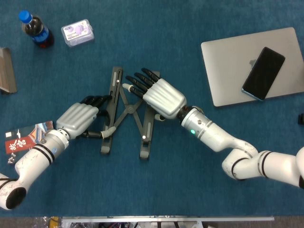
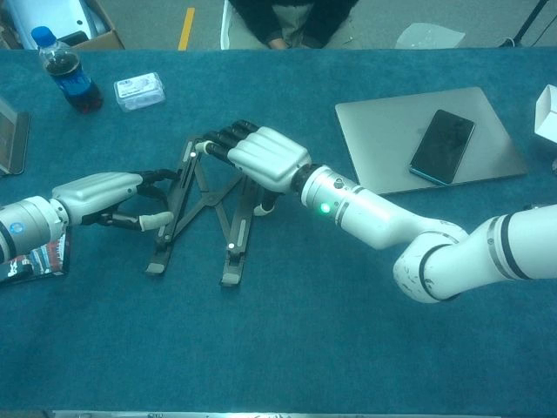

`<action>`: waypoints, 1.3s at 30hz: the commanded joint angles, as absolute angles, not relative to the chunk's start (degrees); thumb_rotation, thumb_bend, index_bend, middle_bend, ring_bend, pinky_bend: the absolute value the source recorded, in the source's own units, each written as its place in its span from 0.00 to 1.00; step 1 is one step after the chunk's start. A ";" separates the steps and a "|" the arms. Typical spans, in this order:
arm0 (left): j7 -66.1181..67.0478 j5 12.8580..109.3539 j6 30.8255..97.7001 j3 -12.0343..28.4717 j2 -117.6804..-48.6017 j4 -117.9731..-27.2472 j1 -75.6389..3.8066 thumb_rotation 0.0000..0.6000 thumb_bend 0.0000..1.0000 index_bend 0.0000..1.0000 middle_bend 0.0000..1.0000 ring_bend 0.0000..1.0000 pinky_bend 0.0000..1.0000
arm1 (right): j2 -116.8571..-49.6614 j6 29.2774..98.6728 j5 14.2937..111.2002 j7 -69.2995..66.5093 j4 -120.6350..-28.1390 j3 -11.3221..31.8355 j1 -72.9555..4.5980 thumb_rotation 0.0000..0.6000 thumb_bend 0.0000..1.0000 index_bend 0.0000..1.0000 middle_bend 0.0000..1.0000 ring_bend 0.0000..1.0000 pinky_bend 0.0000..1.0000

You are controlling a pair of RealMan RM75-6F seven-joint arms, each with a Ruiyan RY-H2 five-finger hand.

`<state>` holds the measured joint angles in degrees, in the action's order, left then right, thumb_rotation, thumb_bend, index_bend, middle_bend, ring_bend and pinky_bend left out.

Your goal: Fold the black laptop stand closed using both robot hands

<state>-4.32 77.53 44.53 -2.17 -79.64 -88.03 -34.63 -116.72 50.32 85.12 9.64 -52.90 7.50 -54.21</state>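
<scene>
The black laptop stand point(image 1: 127, 110) lies flat on the blue table, its two rails joined by crossed links and still spread apart, nearly parallel; it also shows in the chest view point(image 2: 209, 202). My left hand point(image 1: 78, 118) point(image 2: 97, 190) is at the stand's left side, with its dark fingertips and thumb touching the outer edge of the left rail. My right hand point(image 1: 163, 97) point(image 2: 268, 157) lies palm down over the top of the right rail. Its spread fingers reach across to the left rail, and its thumb sits beside the right rail. Neither hand encloses the stand.
A cola bottle point(image 1: 35, 29) and a clear plastic box point(image 1: 77, 32) stand at the far left. A closed silver laptop point(image 1: 228, 71) with a phone point(image 1: 263, 72) on it lies at the right. A red booklet point(image 1: 21, 137) lies under my left forearm.
</scene>
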 commanded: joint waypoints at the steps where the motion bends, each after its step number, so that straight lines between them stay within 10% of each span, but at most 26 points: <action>1: -4.22 77.52 44.62 -2.17 -79.73 -88.04 -34.62 0.23 0.28 0.25 0.01 0.00 0.02 | -116.89 50.43 85.13 9.61 -52.67 7.57 -54.26 1.00 0.04 0.00 0.00 0.00 0.02; 39: -2.04 76.50 45.74 -2.43 -79.16 -87.52 -33.23 0.23 0.28 0.22 0.00 0.00 0.02 | -115.77 51.16 84.91 9.76 -53.87 7.61 -53.48 1.00 0.04 0.00 0.00 0.00 0.01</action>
<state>-2.04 76.49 45.75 -2.44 -79.15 -87.51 -33.22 -115.76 51.16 84.91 9.76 -53.87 7.60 -53.47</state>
